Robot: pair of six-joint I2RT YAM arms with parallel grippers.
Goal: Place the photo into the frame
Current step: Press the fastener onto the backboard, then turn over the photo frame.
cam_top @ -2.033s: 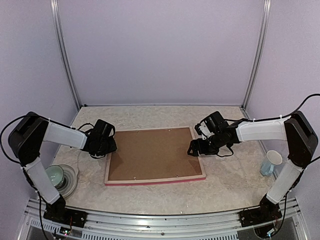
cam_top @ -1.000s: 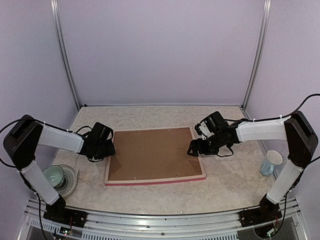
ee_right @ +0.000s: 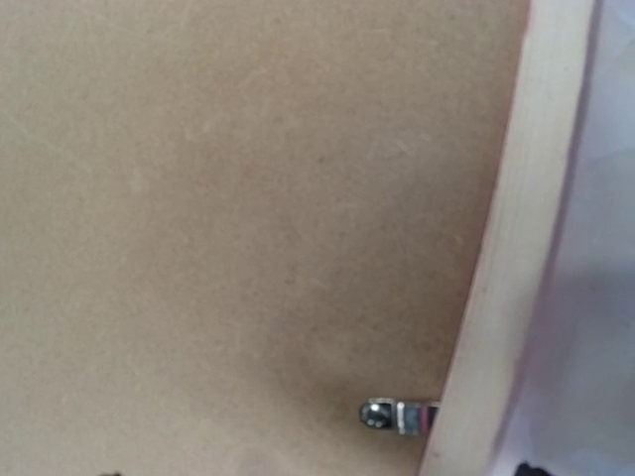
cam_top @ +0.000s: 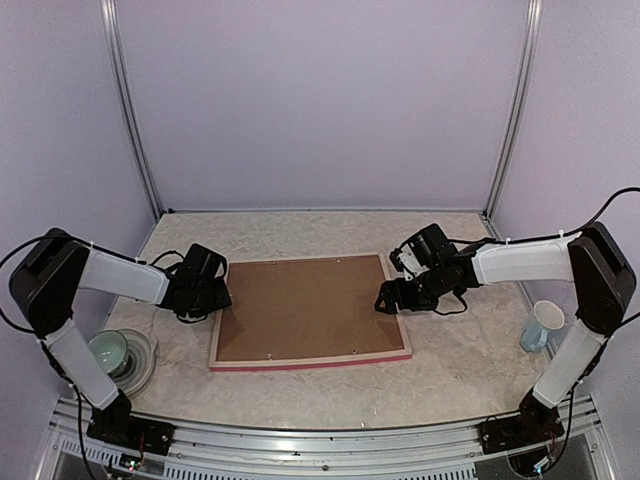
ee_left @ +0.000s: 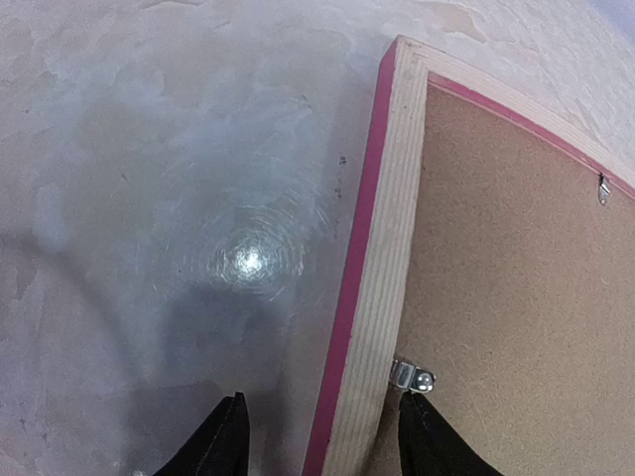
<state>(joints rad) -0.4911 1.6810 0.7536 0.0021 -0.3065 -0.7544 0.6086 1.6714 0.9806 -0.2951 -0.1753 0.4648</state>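
- Left hand half open, holding nothing — fingers straddle the left edge of the frame.
- Right hand wide open, empty, over its right edge.
- Frame lies flat on the surface — backing board up.

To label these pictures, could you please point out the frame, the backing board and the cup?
frame (ee_left: 382,248): left wrist view, pale wooden back edge.
backing board (cam_top: 305,305): top external view, middle of brown surface.
cup (cam_top: 542,326): top external view, its side wall.

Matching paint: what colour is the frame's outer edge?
Bright pink on the frame; best in left wrist view.
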